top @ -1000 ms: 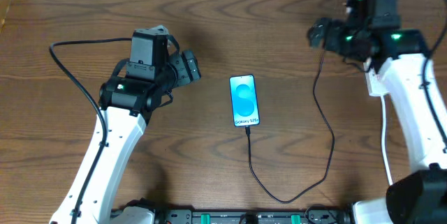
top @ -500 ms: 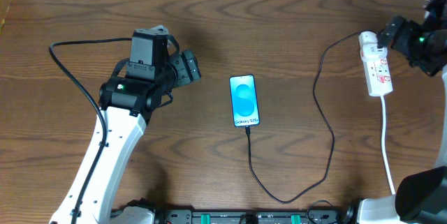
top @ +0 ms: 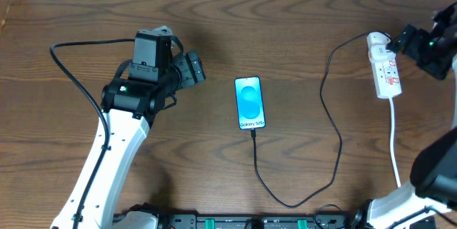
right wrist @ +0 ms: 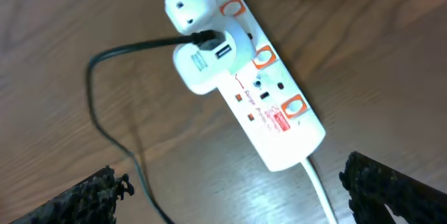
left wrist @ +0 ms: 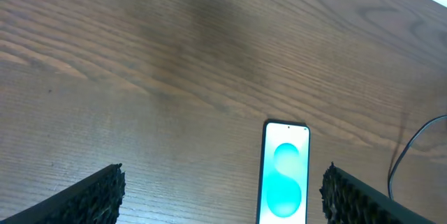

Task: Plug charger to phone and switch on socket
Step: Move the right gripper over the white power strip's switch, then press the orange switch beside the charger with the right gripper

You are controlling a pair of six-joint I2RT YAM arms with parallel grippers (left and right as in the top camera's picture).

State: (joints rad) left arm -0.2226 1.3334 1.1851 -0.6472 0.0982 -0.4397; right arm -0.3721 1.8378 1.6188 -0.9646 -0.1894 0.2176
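The phone (top: 250, 103) lies flat mid-table with its blue screen lit, and also shows in the left wrist view (left wrist: 283, 175). The black charger cable (top: 330, 115) runs from the phone's near end, loops right and goes up to a white adapter on the socket (top: 384, 65). In the right wrist view the socket (right wrist: 272, 105) lies diagonally with orange-red switches, the cable (right wrist: 115, 112) plugged into the adapter (right wrist: 209, 60). My right gripper (top: 401, 38) is open, just right of the socket's far end. My left gripper (top: 194, 68) is open, left of the phone.
The socket's white cord (top: 394, 143) runs toward the table's near edge at the right. A black cable (top: 78, 65) of the left arm loops at the left. The arm bases stand along the near edge.
The right arm swung away to the right, uncovering the socket, then edged slightly toward the near edge. The left arm, phone and cable have not moved.
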